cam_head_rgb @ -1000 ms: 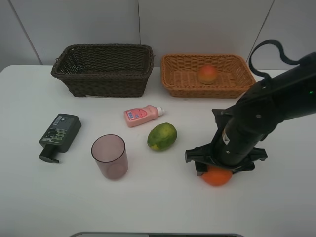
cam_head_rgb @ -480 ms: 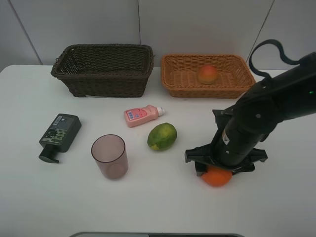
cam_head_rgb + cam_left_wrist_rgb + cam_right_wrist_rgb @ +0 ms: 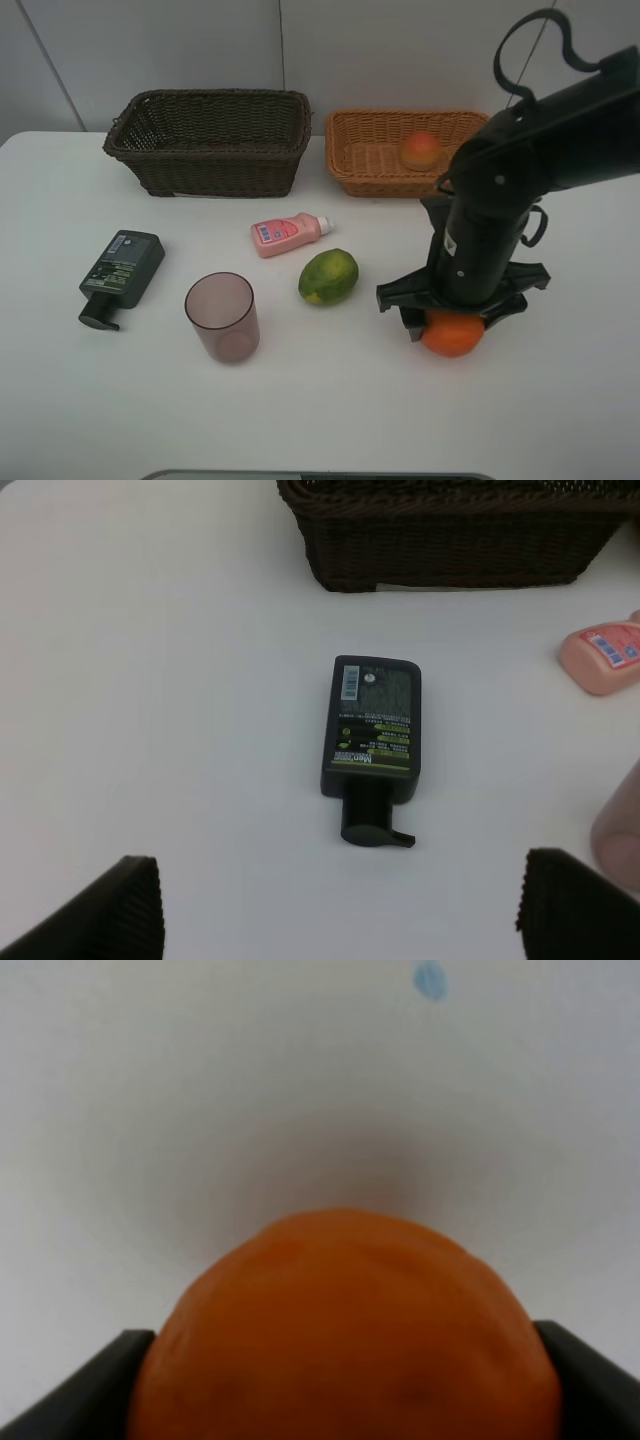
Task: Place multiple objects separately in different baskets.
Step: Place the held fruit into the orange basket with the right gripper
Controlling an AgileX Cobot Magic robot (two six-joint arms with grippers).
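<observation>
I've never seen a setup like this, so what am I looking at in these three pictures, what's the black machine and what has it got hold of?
It is a two-armed robot working at a white table. One picture looks down from a high camera. The other two come from cameras on the robot's wrists. The black arm is the robot's right one, and its right gripper is shut on an orange. The left wrist picture shows the left gripper open and holding nothing, with a dark green pump bottle lying flat ahead of it. Also on the table are a pink bottle, a mauve cup and a green-yellow fruit. At the back stand a dark brown basket and an orange-tan basket with a peach in it.
</observation>
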